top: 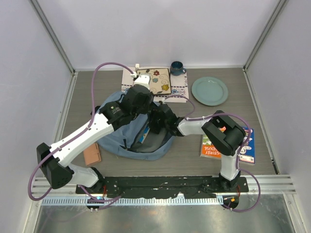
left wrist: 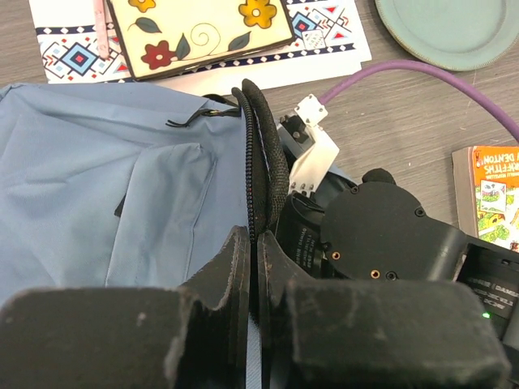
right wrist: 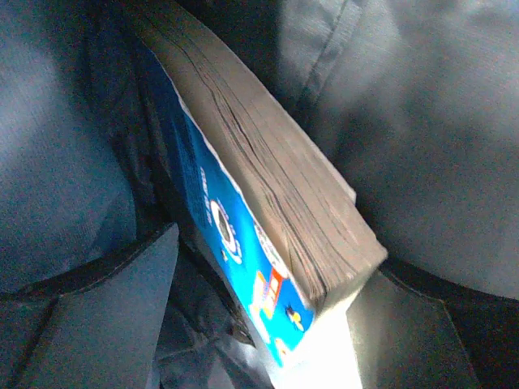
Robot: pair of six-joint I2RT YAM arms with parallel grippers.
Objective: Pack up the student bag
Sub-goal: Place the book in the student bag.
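Where both arms are bolted at its near edge, table (top: pixel 262 111): grey wood-grain top, pale walls on three sides.
Bag (top: pixel 114 141): light blue, lying flat at mid-table, a little left of centre, its dark mouth open, with both arms reaching to it.
Left jaws: closed on the bag's black zippered edge, beside the opening.
Right jaws: down inside the bag, spread wide on either side of a book; one finger (right wrist: pixel 105 316) stands clear of its cover, nothing gripped.
Mat (top: pixel 181 93): white cloth with a patterned border, just behind the bag.
Plate (top: pixel 209 91): teal, right of the mat.
Floral board (top: pixel 156 80): cream with flowers, lying on the mat.
Two books (top: pixel 248 150): flat on the table at the right, partly hidden by the right arm.
Book (right wrist: pixel 276 194): blue cover, page edges uppermost, tilted inside the bag.
Brown pad (top: pixel 92 154): left of the bag, by the left arm.
Mug (top: pixel 177 67): dark blue, at the far edge beside the mat.
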